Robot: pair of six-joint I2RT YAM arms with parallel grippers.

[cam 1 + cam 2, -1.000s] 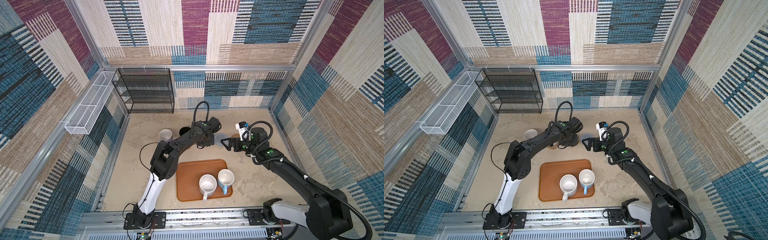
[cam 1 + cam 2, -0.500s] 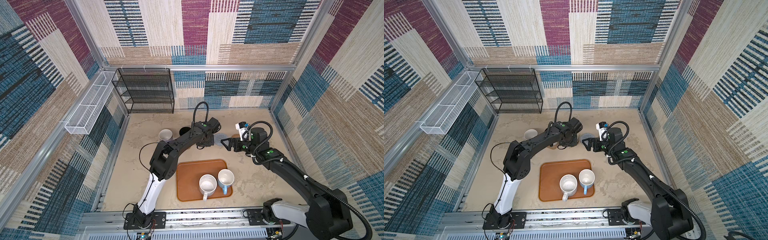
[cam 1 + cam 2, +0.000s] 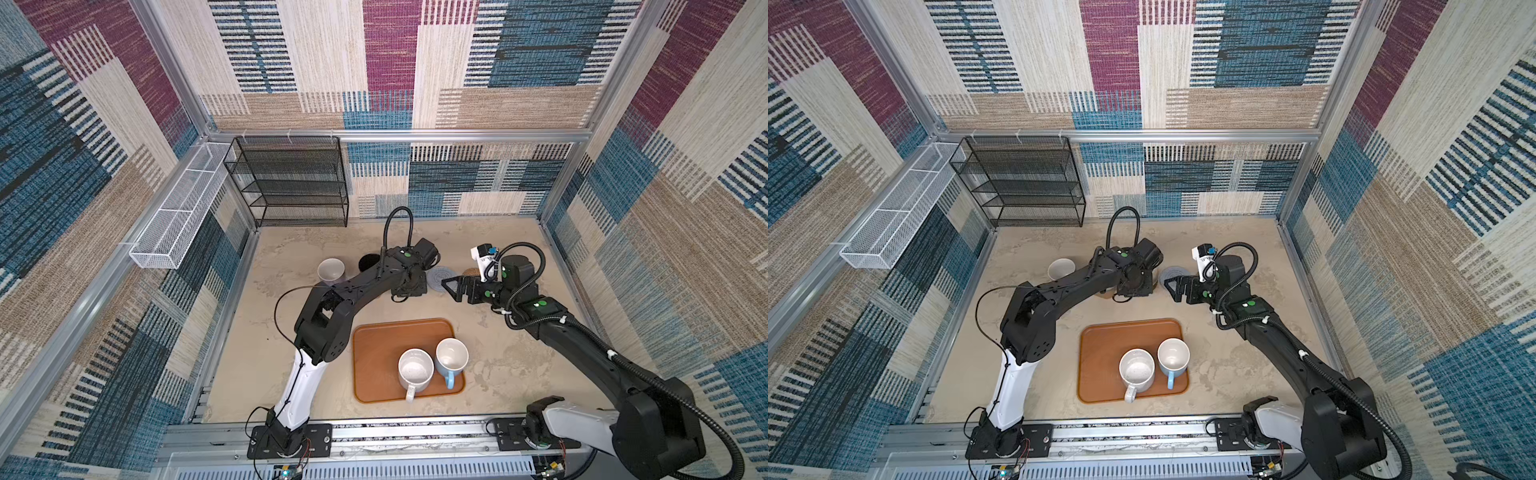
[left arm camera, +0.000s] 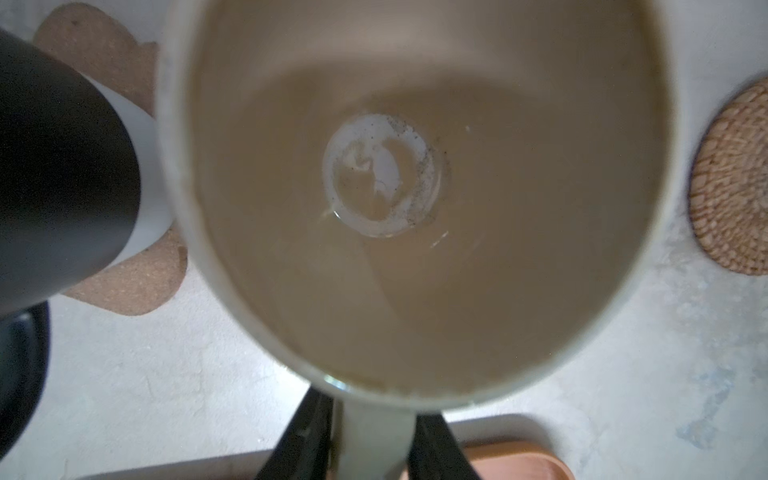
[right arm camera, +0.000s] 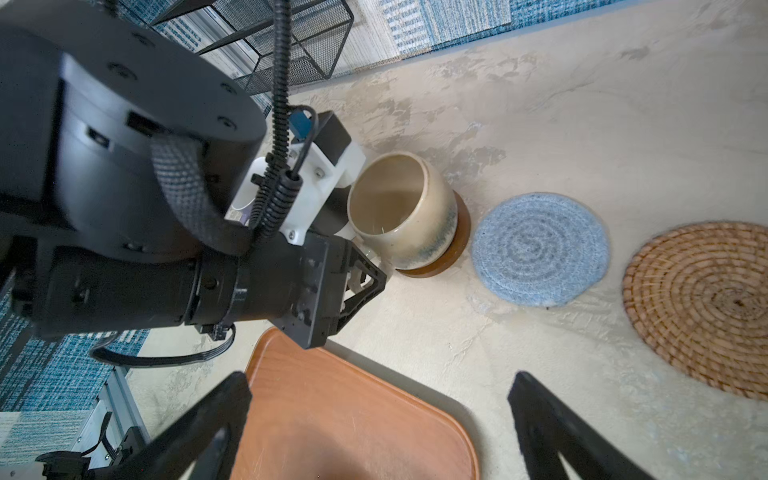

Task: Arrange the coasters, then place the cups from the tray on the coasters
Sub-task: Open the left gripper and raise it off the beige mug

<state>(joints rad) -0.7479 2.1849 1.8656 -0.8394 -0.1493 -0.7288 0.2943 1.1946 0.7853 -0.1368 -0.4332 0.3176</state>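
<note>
The rounded beige cup [image 5: 401,210] stands on the dark brown wooden coaster [image 5: 455,249]. My left gripper [image 4: 370,411] has a finger close on each side of its handle; whether they still press it I cannot tell. My right gripper [image 5: 382,380] hangs open and empty over the tray's [image 3: 374,353] far corner. The white speckled cup [image 3: 415,370] and the light blue cup [image 3: 451,359] stand on the tray. The light blue coaster [image 5: 540,249] and the rattan coaster [image 5: 702,307] lie bare. A black cup [image 4: 54,166] stands on the cork coaster [image 4: 124,282], with the lavender cup [image 3: 331,270] further left.
A black wire shelf [image 3: 291,183] stands against the back wall at the left. A white wire basket [image 3: 178,220] hangs on the left wall. The left arm [image 3: 353,291] spans the table from the front rail to the row of coasters.
The left jaws have eased a little round the beige cup's handle. The left arm has shifted slightly, the right arm has not visibly moved, and the right gripper stays wide open.
</note>
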